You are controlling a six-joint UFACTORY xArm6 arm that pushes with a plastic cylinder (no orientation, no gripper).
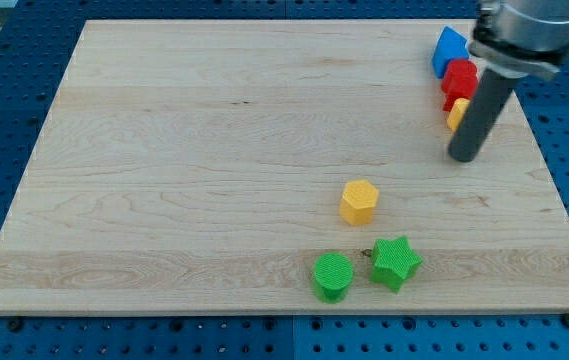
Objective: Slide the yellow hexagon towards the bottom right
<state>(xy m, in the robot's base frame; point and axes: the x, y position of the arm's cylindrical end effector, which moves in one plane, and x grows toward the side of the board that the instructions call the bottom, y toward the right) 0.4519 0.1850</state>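
The pale wooden worktop (214, 150) lies on a blue perforated base (4, 110). My tip (464, 157), the lower end of a straight dark rod, stands on the board near its right edge, in the upper half. The rod has no jaws, so it neither opens nor closes, and it holds nothing.

The small yellow plastic hexagon block (359, 201) sits right of the board's centre and toward the bottom edge, standing alone. My tip is well apart from it, up and to the view's right.

Just below the hexagon, near the bottom edge, are a green plastic cylinder block (333, 275) and a green plastic star block (395, 262), side by side and close together, the star on the right.

In the top right corner, a cluster of blocks is partly hidden behind the rod: a blue block (450, 50) at the top, two red blocks (459, 80) below it, and a second, smaller yellow block (457, 113) at the bottom, whose shape I cannot tell. The rod passes just beside this last block on its right.
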